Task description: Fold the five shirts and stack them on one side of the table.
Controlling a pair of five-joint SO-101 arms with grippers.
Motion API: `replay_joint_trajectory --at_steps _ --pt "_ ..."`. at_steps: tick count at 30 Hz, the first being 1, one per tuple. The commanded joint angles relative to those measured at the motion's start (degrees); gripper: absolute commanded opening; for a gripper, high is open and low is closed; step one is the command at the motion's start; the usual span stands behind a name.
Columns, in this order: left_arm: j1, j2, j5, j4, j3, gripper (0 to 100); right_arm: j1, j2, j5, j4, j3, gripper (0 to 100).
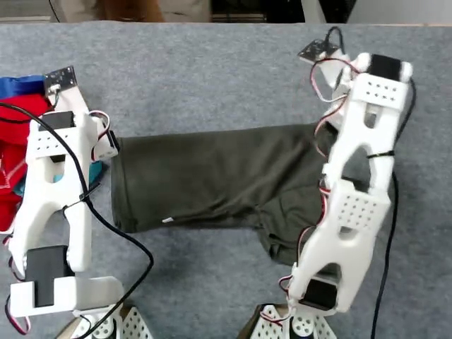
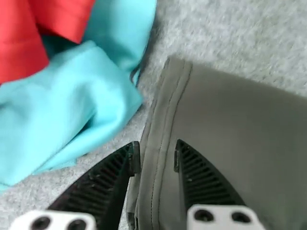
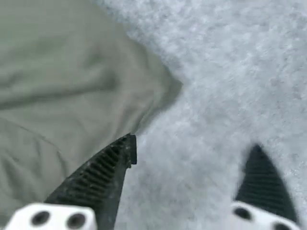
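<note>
Spread across the table (image 1: 212, 78), long axis left-right: dark shirt (image 1: 212, 180). Narrow at left fingers (image 2: 103, 182), straddling its hem; wide at right fingers (image 3: 96, 177), just off the opposite corner.

A robotics test bench: grey felt table (image 1: 212, 78) with two white plastic arms (image 1: 357, 183) (wires (image 1: 319, 76) exposed).
</note>
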Motion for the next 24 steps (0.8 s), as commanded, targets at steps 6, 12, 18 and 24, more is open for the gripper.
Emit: replay_joint_trajectory --at_steps 6,12,18,24 --pt "0.53 -0.84 -5.01 0.09 6.07 12 2.68 -29.05 17.05 -5.10 39.08 7.9" --pt "-0.70 -0.84 -8.44 -0.79 10.73 9 2.24 -52.09 26.73 -21.71 77.14 20.7" --pt "-4.84 -1.71 -8.70 -1.05 12.66 9 1.01 -68.62 32.26 -30.42 102.55 20.4" --pt "-4.92 -12.44 -11.52 -1.49 18.29 9 1.10 -71.34 33.32 -36.57 111.96 20.4"
